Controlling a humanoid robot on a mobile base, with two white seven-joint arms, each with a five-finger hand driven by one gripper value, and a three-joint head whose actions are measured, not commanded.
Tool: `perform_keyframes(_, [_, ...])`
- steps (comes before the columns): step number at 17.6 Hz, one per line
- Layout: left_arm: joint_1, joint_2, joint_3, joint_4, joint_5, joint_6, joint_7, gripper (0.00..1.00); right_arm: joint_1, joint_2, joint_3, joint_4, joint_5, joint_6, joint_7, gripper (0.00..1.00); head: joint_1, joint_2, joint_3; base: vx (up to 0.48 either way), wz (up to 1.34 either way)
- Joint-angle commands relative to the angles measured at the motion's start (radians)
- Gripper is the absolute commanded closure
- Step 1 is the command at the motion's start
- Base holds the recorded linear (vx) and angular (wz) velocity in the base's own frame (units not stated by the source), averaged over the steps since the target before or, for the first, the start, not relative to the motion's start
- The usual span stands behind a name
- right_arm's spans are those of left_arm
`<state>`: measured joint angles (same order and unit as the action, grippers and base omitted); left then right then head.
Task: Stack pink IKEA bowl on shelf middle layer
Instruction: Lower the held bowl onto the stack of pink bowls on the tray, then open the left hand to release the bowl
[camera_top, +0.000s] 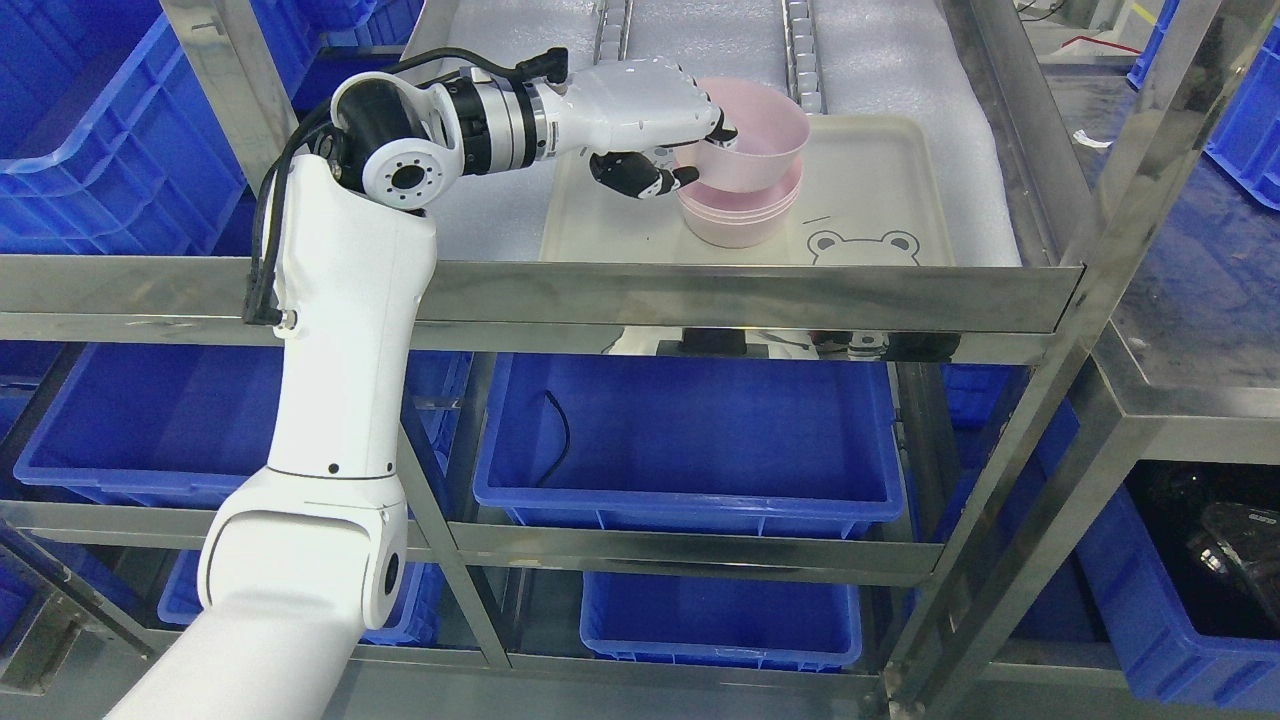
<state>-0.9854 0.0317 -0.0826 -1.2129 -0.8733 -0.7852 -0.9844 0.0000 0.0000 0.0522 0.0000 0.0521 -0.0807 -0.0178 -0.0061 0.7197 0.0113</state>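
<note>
One pink bowl (757, 135), smooth, tilted, fingers (722, 128) gripping rim

Pink bowls (742, 190) — cream tray (880, 190) with a bear outline; blue bins (690, 440); white hand (640, 115), black fingertips.

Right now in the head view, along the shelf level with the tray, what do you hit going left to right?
Left arm's wrist joint → left hand, gripping the top pink bowl over the stack of pink bowls → bear print on the cream tray → steel shelf post.
</note>
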Motion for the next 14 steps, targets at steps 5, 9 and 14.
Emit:
perform_keyframes(5, [-0.015,-0.014,-0.005,0.105,-0.056,0.0,0.067,0.64,0.003,-0.017,0.0,-0.017,0.0,-0.001,-0.001,0.0,0.0,0.0,0.0,0.0,0.0])
perform_keyframes(9, [-0.015,-0.014,0.012,0.105,-0.055,0.0,0.075,0.52,0.003,-0.017,0.0,-0.017,0.0,-0.001,-0.001,0.0,0.0,0.0,0.0,0.0,0.0])
perform_keyframes(14, [-0.078,-0.014,0.118,0.065,0.29,0.0,0.124,0.29,0.005,-0.017,0.0,-0.017,0.0,-0.001,-0.001,0.0,0.0,0.0,0.0,0.0,0.0])
